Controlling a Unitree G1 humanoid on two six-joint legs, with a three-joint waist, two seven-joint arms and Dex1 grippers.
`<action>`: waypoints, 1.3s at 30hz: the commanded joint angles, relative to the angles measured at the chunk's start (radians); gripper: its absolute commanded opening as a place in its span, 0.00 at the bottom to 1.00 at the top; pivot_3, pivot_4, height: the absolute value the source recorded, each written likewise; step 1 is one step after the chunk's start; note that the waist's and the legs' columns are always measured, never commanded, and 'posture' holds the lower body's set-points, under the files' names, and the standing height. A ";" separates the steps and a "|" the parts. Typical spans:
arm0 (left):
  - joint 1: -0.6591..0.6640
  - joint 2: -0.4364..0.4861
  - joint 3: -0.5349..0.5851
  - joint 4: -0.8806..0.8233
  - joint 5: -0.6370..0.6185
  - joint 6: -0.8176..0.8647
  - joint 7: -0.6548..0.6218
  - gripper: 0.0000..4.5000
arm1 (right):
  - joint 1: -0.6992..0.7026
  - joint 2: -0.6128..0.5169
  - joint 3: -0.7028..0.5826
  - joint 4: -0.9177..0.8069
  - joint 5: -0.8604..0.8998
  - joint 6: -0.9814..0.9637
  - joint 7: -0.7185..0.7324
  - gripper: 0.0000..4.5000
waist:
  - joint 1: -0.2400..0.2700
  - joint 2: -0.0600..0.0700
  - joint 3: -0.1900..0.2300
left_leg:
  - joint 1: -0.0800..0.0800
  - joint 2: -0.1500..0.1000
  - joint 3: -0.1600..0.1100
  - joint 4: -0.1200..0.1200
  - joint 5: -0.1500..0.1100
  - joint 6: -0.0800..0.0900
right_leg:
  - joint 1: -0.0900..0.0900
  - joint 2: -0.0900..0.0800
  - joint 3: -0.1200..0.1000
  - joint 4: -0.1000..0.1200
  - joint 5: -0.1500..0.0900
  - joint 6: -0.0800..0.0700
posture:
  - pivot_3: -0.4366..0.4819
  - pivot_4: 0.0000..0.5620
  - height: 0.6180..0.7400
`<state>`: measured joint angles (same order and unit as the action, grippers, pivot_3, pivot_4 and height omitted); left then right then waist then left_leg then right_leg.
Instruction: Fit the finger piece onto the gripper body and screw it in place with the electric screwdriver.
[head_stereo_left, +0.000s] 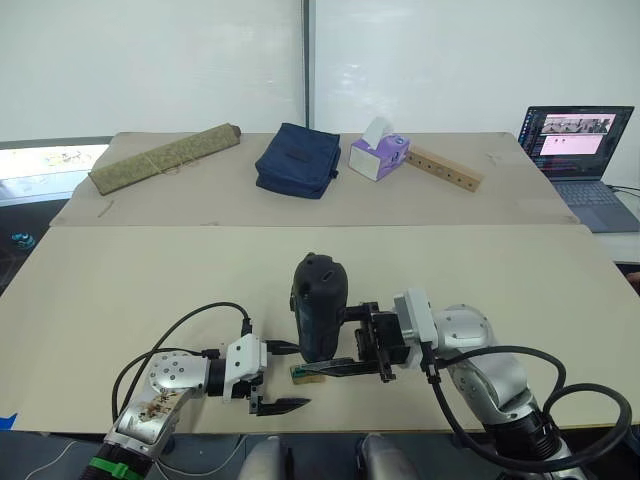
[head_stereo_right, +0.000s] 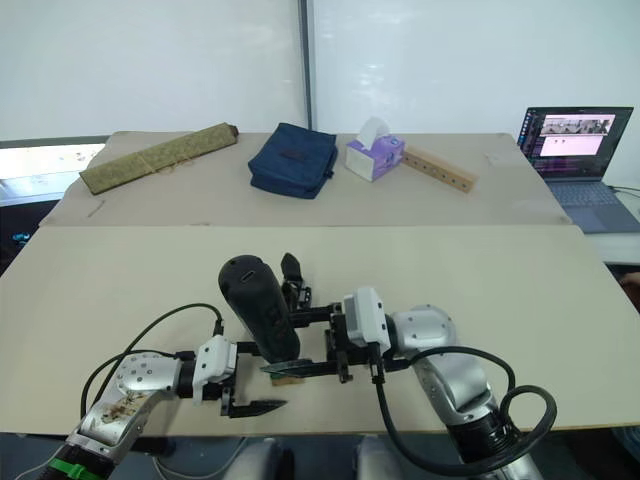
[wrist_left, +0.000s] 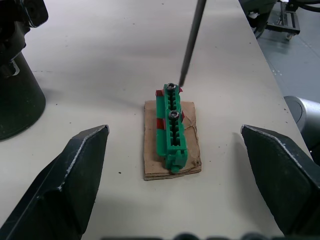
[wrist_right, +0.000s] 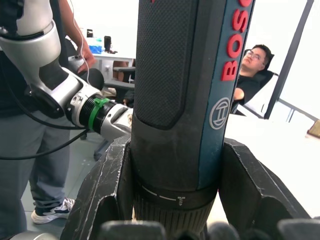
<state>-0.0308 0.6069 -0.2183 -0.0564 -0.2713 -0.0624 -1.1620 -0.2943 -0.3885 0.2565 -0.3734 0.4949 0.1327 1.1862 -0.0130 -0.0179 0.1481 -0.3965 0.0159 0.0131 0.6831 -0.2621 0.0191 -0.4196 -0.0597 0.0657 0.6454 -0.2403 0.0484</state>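
The right claw (wrist_right: 172, 200) clamps the thick black cylindrical electric screwdriver (head_stereo_left: 320, 305) around its collar, holding it upright over the near edge of the pale beige counter (head_stereo_left: 150, 270). The tool's grip is stippled rubber beside a smooth dark-blue panel, with red raised letters reading "BOS" and a round emblem below. Its thin metal bit (wrist_left: 191, 42) slants down, tip at the upper screw of a small ridged green plastic block (wrist_left: 171, 125) sitting on a brown cardboard square (wrist_left: 150, 145); two shiny screw heads show on its top. The left claw (wrist_left: 175, 200) is spread wide, its matte black wedge fingers (wrist_left: 65, 185) flanking the block without touching. A person reclines in the right wrist view.
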 joint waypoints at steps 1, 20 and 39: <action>0.010 0.000 -0.019 0.002 0.017 0.021 0.003 1.00 | -0.015 0.005 -0.033 -0.023 0.037 -0.026 -0.005 0.43 | 0.000 0.000 0.000 | 0.000 0.000 0.000 0.000 0.000 0.000 | 0.000 0.000 0.000 0.000 0.000 0.000 | 0.48 0.27 1.00; 0.024 0.002 -0.017 -0.009 0.016 0.024 0.003 1.00 | -0.009 -0.013 -0.029 -0.007 0.028 -0.033 0.004 0.43 | 0.000 0.000 0.000 | 0.000 0.000 0.000 0.000 0.000 0.000 | 0.000 0.000 0.000 0.000 0.000 0.000 | 0.48 0.27 1.00; 0.022 0.006 -0.017 -0.005 0.013 0.026 -0.006 1.00 | 0.002 -0.020 -0.026 -0.005 0.019 -0.032 -0.004 0.43 | -0.001 0.000 0.000 | 0.000 0.000 0.000 0.000 0.000 0.000 | 0.000 0.000 0.000 0.000 0.000 0.000 | 0.48 0.27 1.00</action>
<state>-0.0257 0.6084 -0.2163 -0.0694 -0.2710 -0.0455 -1.1601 -0.2909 -0.4127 0.2549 -0.3521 0.4925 0.1322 1.1867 -0.0136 -0.0179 0.1480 -0.3966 0.0160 0.0131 0.6831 -0.2621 0.0191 -0.4197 -0.0597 0.0657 0.6454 -0.2404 0.0483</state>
